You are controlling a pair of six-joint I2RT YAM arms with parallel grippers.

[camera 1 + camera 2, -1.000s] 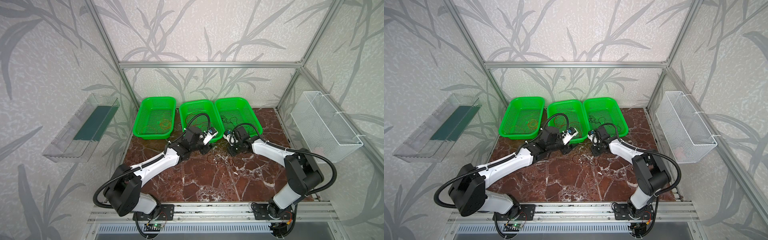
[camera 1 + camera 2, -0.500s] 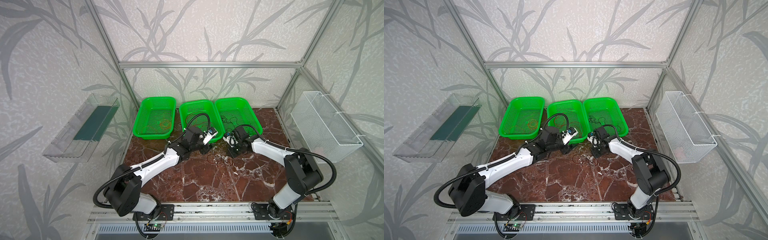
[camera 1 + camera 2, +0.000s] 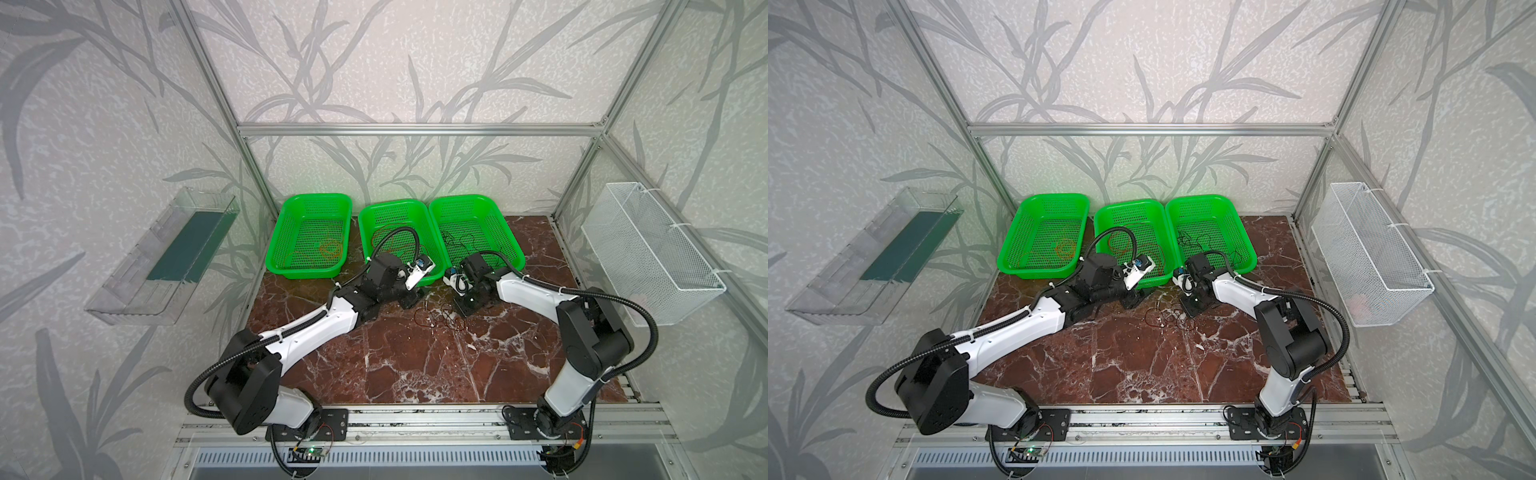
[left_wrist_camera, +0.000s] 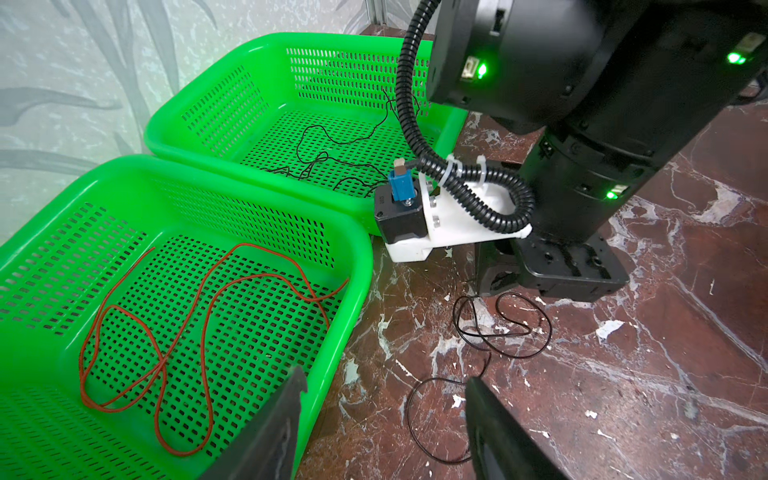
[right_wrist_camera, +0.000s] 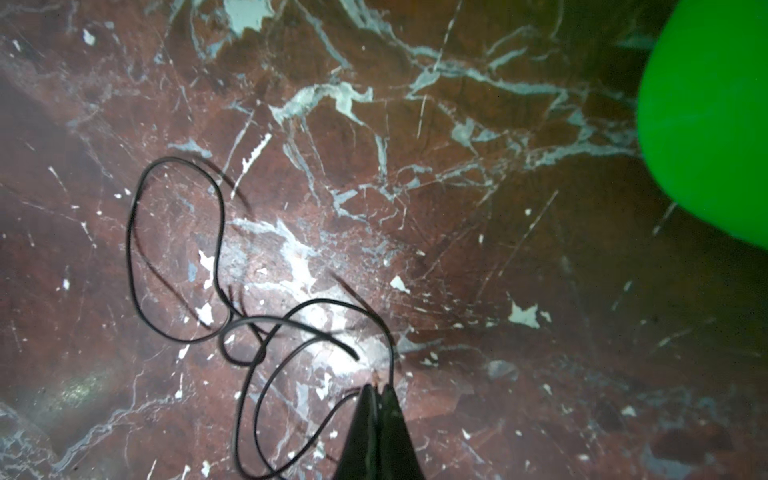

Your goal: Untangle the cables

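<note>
Right wrist view: a thin black cable lay on the dark red marble counter, curled into a few loose loops that crossed over one another. The right pincer was closed to a point and appeared to nip one strand of it, and a free end lay just beside the tips. Coiled like that, the cable pointed no single way. In both top views its sprawl ran mostly side to side across the counter, between the two pincers and just in front of the baskets. The left wrist view showed the left pincer with its jaws well apart, holding nothing, poised over the loop nearest to it. Behind stood three green baskets in a row. In a top view the left basket held orange cables. The middle basket held a red cable, and the right basket held other black cables. Judging by this, the sorting was nearly finished: the colours were already separated, and only this one cable on the counter seemed left to be drawn out of its loops and, presumably, put with the black ones.
</note>
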